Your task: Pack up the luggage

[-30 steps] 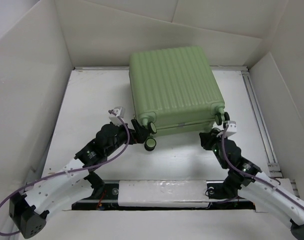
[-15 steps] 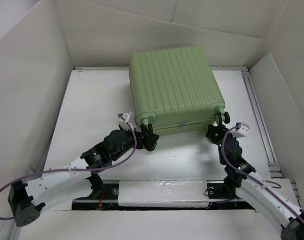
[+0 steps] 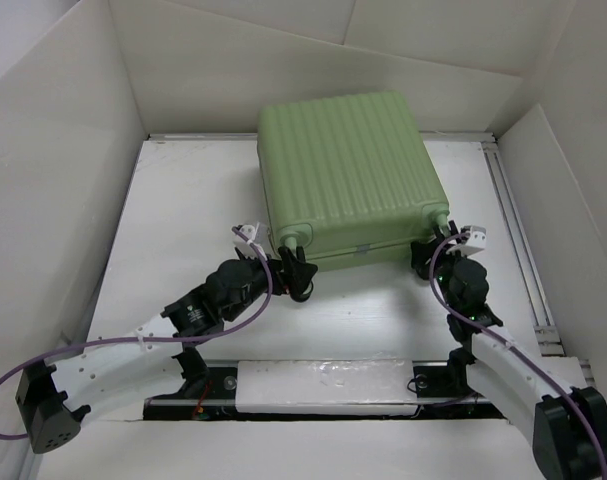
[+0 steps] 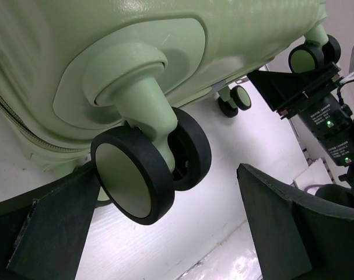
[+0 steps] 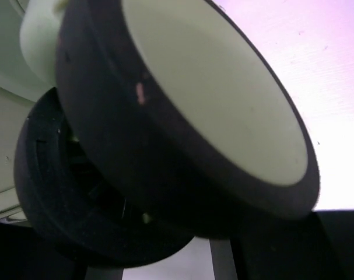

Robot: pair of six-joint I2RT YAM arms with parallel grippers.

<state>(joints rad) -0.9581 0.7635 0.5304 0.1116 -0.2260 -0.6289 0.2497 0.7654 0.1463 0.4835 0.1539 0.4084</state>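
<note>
The luggage (image 3: 348,175) is a closed pale green ribbed suitcase lying flat at the back centre of the white table. Its black caster wheels point toward the arms. My left gripper (image 3: 295,272) is at the near-left corner, open, with that twin caster wheel (image 4: 133,178) between its fingers, close to the left finger (image 4: 48,233) and well apart from the right one. My right gripper (image 3: 426,255) is against the near-right corner, where a twin caster wheel (image 5: 211,99) fills the right wrist view. Its fingers are only dark shapes at the bottom edge.
White walls enclose the table (image 3: 183,220) on the left, back and right. A metal rail (image 3: 513,230) runs along the right edge. A white strip (image 3: 323,385) lies between the two arm bases at the near edge.
My right gripper has moved forward from just short of the suitcase up onto its near-right wheels. My left arm has shifted slightly right, with its jaws now around the near-left wheel.
</note>
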